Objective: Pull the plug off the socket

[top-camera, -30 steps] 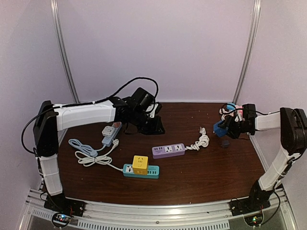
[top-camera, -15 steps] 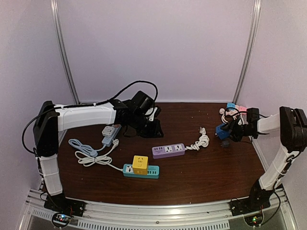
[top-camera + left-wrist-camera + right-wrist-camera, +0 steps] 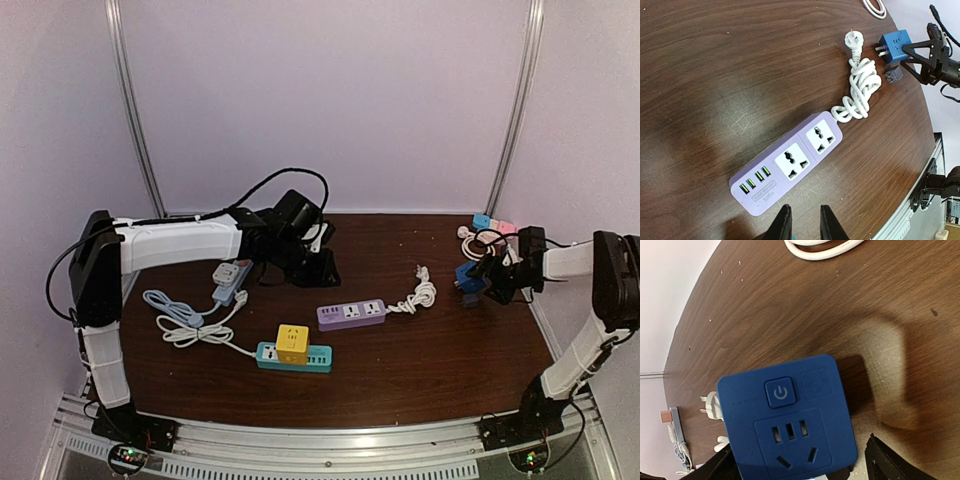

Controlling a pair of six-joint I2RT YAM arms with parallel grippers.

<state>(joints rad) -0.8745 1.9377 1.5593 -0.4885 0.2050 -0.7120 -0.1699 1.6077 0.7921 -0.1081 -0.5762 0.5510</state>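
Right tool point(image 3: 797, 465) clamping blue socket cube point(image 3: 787, 425), drawn back rightward since before, grey plug point(image 3: 894, 75) lying beside it

Dark brown wood-grain table point(image 3: 420, 360). Purple power strip point(image 3: 351, 313) at centre, white cord coiled. Teal power strip point(image 3: 294, 358) toward near edge. Light-blue power strip point(image 3: 230, 282) left side.
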